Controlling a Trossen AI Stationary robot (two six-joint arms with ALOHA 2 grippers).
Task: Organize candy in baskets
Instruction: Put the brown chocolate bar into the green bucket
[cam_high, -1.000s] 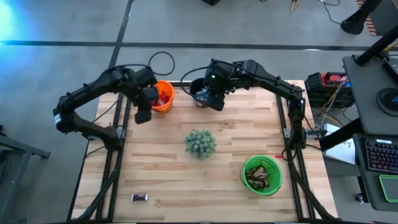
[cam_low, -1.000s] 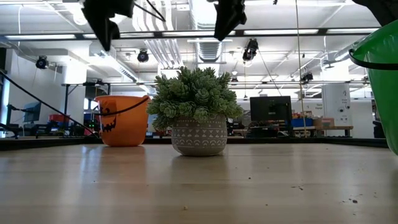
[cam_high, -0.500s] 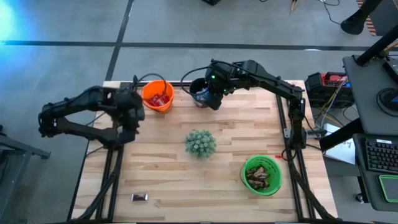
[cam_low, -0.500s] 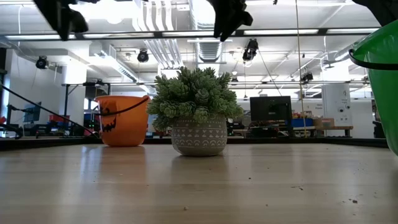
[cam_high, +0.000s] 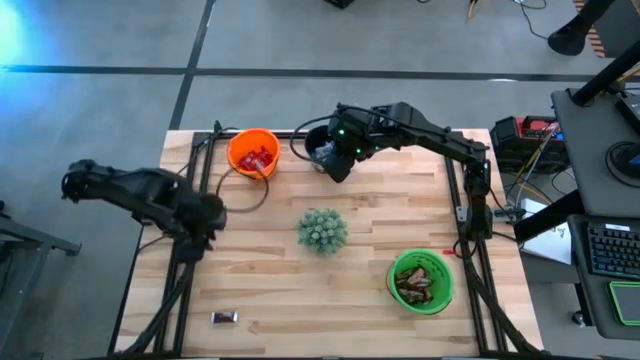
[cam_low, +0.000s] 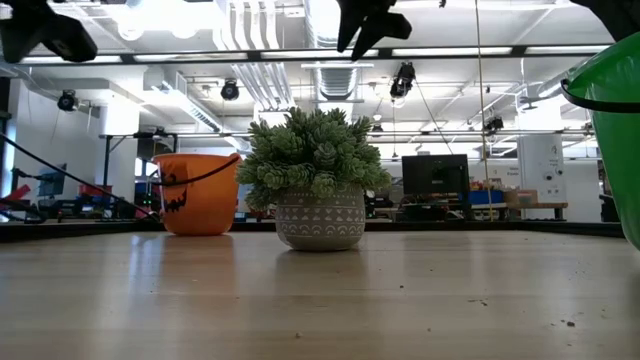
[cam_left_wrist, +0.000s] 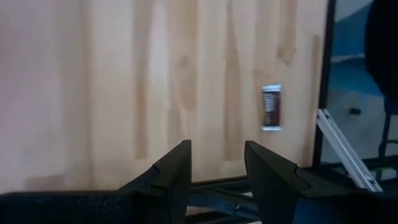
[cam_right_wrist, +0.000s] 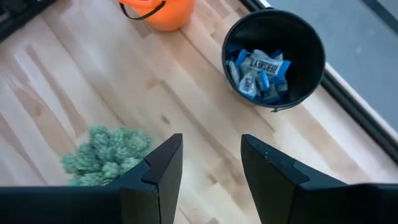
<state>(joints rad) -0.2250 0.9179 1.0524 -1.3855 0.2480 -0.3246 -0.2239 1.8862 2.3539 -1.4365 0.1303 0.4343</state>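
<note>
The left gripper (cam_high: 207, 232) hangs over the left edge of the wooden table (cam_high: 370, 260), its two dark fingers (cam_left_wrist: 176, 174) spread apart and holding nothing. Past those fingers, its wrist camera sees a single dark brown candy bar (cam_left_wrist: 271, 107) lying flat on the wood close to the table's edge; from above, that same bar sits alone near the front left corner, well apart from everything else.

The right gripper (cam_high: 338, 168) hovers near the back of the table, just beside the black basket (cam_high: 318, 146). Its fingers (cam_right_wrist: 160, 168) are also parted and empty. The black basket holds a heap of blue-and-silver candy (cam_right_wrist: 256, 74).

The orange basket (cam_high: 252, 154) stands at the back of the table, to the left of the black one, with red candy (cam_high: 259, 156) inside. From table height it shows a jack-o'-lantern face and a dark handle.

The bright green basket (cam_high: 421, 281) stands near the front right of the table and holds dark brown candy (cam_high: 419, 282).

A small spiky green plant (cam_high: 322, 230) in a patterned grey pot (cam_low: 320, 217) sits near the middle of the table, between the baskets and touching none of them.
</note>
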